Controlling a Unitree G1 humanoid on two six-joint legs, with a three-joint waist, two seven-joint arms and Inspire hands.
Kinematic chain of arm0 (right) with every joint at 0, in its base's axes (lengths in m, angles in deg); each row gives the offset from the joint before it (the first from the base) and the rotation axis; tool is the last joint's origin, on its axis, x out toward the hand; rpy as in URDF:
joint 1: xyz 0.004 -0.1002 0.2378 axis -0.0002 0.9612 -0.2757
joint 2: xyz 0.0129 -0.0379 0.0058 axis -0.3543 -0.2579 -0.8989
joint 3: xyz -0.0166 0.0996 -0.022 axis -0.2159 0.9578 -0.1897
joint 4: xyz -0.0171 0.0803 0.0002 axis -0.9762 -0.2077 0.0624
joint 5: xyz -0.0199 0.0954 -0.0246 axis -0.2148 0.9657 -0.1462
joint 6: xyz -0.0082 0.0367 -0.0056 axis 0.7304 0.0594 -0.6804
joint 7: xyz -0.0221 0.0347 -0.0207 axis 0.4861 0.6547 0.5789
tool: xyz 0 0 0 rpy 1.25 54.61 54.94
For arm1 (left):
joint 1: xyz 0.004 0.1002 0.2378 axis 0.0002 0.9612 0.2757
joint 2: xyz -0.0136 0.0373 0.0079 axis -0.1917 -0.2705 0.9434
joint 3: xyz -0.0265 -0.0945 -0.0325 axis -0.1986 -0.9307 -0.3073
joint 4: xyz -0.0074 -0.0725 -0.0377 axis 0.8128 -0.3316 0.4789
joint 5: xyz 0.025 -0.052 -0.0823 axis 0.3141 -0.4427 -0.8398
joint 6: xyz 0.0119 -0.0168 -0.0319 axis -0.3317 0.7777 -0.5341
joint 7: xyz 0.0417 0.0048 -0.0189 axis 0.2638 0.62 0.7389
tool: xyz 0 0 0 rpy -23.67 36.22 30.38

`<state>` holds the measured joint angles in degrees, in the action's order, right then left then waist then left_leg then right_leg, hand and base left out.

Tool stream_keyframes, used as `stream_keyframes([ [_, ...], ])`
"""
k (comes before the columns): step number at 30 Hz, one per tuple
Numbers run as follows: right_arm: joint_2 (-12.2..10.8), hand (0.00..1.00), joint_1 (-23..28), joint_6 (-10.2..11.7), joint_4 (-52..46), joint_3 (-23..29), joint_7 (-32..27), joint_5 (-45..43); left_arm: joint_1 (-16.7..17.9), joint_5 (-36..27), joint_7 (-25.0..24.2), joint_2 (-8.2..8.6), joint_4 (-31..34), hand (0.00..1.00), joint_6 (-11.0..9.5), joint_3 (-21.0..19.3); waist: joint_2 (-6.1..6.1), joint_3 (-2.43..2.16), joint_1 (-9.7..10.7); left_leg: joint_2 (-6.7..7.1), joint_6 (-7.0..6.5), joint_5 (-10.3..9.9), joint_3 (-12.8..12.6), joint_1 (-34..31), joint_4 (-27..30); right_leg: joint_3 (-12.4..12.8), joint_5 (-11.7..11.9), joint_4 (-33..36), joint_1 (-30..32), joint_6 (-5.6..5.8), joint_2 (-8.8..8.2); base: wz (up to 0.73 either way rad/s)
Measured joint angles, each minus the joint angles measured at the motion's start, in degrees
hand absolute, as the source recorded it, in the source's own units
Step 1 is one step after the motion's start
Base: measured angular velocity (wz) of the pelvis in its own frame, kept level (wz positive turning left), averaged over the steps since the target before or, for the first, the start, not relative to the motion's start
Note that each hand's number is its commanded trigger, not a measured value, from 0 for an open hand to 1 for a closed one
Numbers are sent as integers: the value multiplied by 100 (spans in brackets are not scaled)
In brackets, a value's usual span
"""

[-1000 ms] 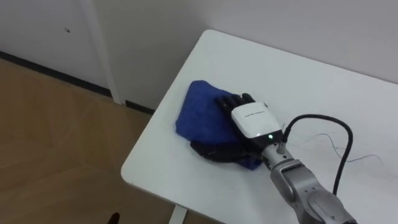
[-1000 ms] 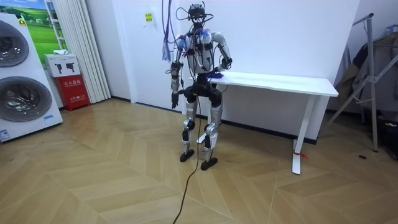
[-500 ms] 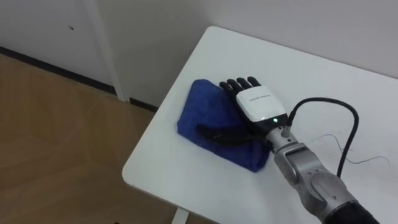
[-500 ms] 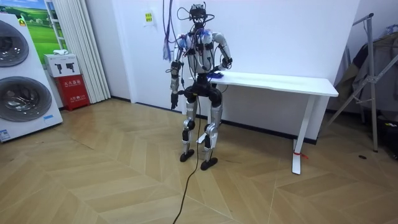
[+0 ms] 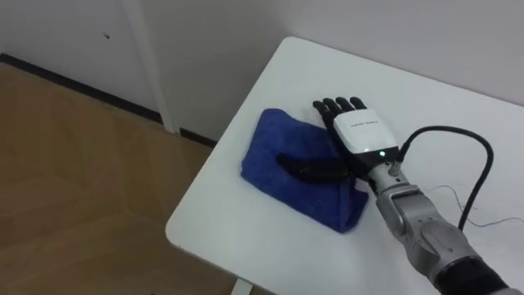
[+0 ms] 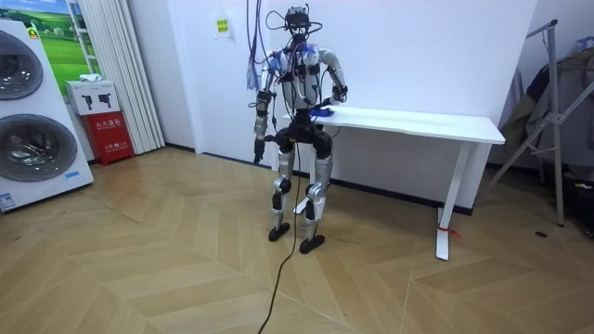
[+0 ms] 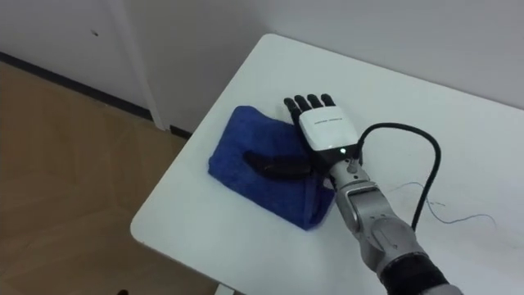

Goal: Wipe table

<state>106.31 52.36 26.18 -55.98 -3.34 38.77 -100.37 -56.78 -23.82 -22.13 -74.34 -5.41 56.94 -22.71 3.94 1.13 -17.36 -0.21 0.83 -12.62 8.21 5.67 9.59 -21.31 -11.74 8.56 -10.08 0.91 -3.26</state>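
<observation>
A folded blue cloth [image 5: 286,168] [image 7: 254,168] lies near the left end of the white table [image 5: 426,98] [image 7: 458,131]. My right hand [image 5: 356,135] [image 7: 323,131] rests flat on the cloth's right part, fingers straight and pointing to the far side, thumb stretched left across the cloth. In the room view I stand at the left end of the table [image 6: 418,122], the cloth [image 6: 320,111] under my right hand. My left hand [image 6: 259,147] hangs by my hip.
The table's left edge and near corner [image 5: 176,233] lie close to the cloth, with wooden floor [image 5: 74,180] below. A thin wire [image 5: 458,197] lies on the table at the right. Washing machines [image 6: 32,111] and a red box [image 6: 109,134] stand at the room view's left.
My right hand has slid over the cloth towards the far side of the table. The eye view has shifted a little.
</observation>
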Motion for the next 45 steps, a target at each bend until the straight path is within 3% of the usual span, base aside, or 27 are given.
stream_keyframes([
  [5,13,0,35,-7,4,-4,49,-109,-15,4,0,-1,20,0,0,-2,-2,-12,18,-2,0,0,67,45,0,44,0,11,-2,0,6,0],
  [8,17,0,211,-1,4,-15,98,-214,-15,4,0,-1,20,0,0,2,-32,-53,15,-13,-1,1,258,142,-15,-3,-6,137,-36,9,5,2],
  [9,23,0,293,9,2,-14,126,-215,-16,-4,-1,-4,20,0,-5,30,-96,-60,29,-110,-14,12,507,237,-45,-1,-60,466,75,52,6,-19],
  [10,0,0,335,63,-30,-14,154,-217,-58,-16,11,-48,19,0,-28,20,-132,-59,-22,-185,-17,16,986,279,-54,265,-271,446,337,81,124,-40],
  [11,-24,0,302,113,-67,-28,158,-257,-59,-1,25,-73,6,0,-43,-5,-121,-57,-56,-241,-13,13,1154,270,-55,459,-216,223,540,-17,205,-68],
  [12,-69,0,257,165,-113,-138,107,-332,-34,18,20,-59,-102,0,-43,-123,-125,-93,9,-366,129,-43,1111,209,-23,433,326,-17,761,-332,342,-37],
  [13,-68,0,341,130,-89,-250,85,-347,19,48,-1,-57,-169,0,-44,-155,-116,-85,169,-407,348,-86,702,183,17,362,416,45,656,-333,346,-9],
  [14,-80,0,426,123,-86,-242,86,-348,-4,67,-11,-48,-178,0,-48,-152,-103,-79,208,-406,362,-76,477,192,-35,371,416,38,592,-333,336,34],
  [15,-79,0,520,78,-68,-223,92,-333,-15,65,-40,-32,-154,0,-89,-136,-65,-54,257,-386,335,-49,126,129,-185,474,416,5,474,-332,324,35],
  [16,-62,0,520,46,-68,-203,98,-373,-21,64,-54,-45,-142,0,-124,-85,-61,-58,307,-350,86,135,-135,-75,-202,599,401,5,433,-309,309,22],
  [17,-95,0,519,29,-71,-217,112,-419,-10,62,-49,-62,-142,0,-117,-81,-4,-81,272,-320,112,194,-189,-87,-165,609,388,5,440,-287,286,7],
  [18,-88,0,485,62,-111,-218,116,-520,-12,60,-45,-53,-138,0,-66,-84,37,-89,271,-290,94,226,-181,-25,-187,516,364,4,446,-244,268,-5],
  [19,-93,0,442,69,-117,-210,116,-591,-40,62,-47,-34,-137,0,-16,-82,96,-36,268,-207,79,232,-173,4,-191,482,361,0,426,-240,241,0],
  [21,-96,0,443,70,-121,-208,115,-638,-31,62,-47,-30,-155,0,-13,-82,157,-38,253,-161,70,235,-175,3,-191,390,361,-4,416,-239,233,2],
  [27,-84,0,446,140,-508,-204,42,-700,-166,61,69,-56,-162,0,-31,-96,141,-31,260,-37,-48,212,-195,-114,-185,405,280,2,494,-108,127,-3],
  [40,-96,0,449,431,-779,-232,-383,-708,-276,79,75,-44,-415,0,-81,-86,109,-53,65,-40,-48,213,-221,-107,-175,390,279,5,500,-110,133,-1],
  [45,-98,0,466,432,-991,-242,-392,-648,-392,75,80,-22,-701,0,-73,-85,72,-46,33,-41,-48,213,-239,-112,-180,384,279,3,500,-109,132,0],
])
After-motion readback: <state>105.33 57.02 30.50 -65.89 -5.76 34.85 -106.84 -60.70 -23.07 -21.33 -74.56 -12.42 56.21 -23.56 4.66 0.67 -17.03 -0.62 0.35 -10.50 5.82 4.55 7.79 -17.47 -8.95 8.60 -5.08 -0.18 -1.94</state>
